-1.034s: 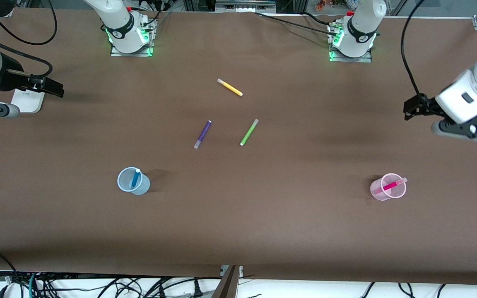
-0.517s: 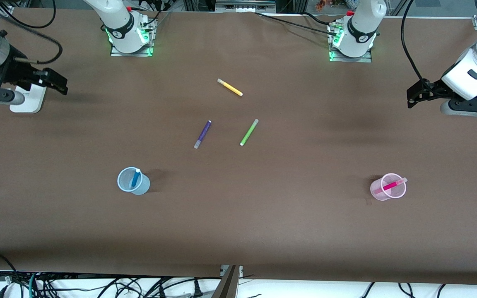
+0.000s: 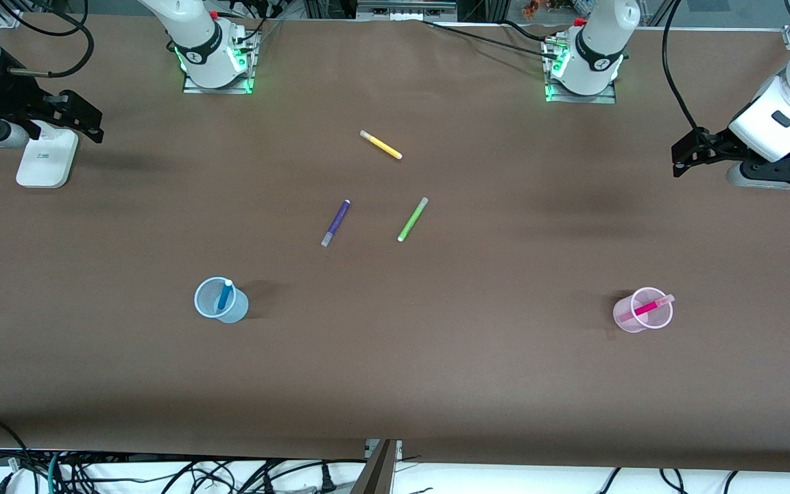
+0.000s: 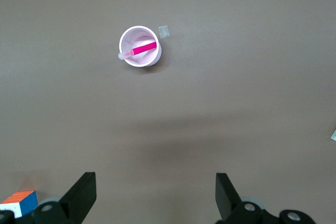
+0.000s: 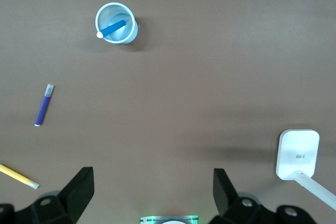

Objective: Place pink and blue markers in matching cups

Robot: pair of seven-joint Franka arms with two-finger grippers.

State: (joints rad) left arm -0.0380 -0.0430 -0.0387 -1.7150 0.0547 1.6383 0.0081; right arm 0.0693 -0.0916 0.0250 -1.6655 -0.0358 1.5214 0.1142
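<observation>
Withdrawing upward with fingers spread and empty, left gripper [image 3: 684, 152] and right gripper [image 3: 83, 116], leaving pink marker [image 3: 646, 307] in pink cup [image 3: 631, 321], blue marker [image 3: 224, 296] in blue cup [image 3: 234, 312]; task judged complete.

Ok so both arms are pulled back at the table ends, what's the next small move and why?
Probably none beyond parking. The magenta-pink marker already stands in the pale pink ribbed cup, and the medium blue marker in the pale blue ribbed cup. The left gripper and right gripper are both open and empty, each over its own end of the table, so I'd just let them wait.
</observation>
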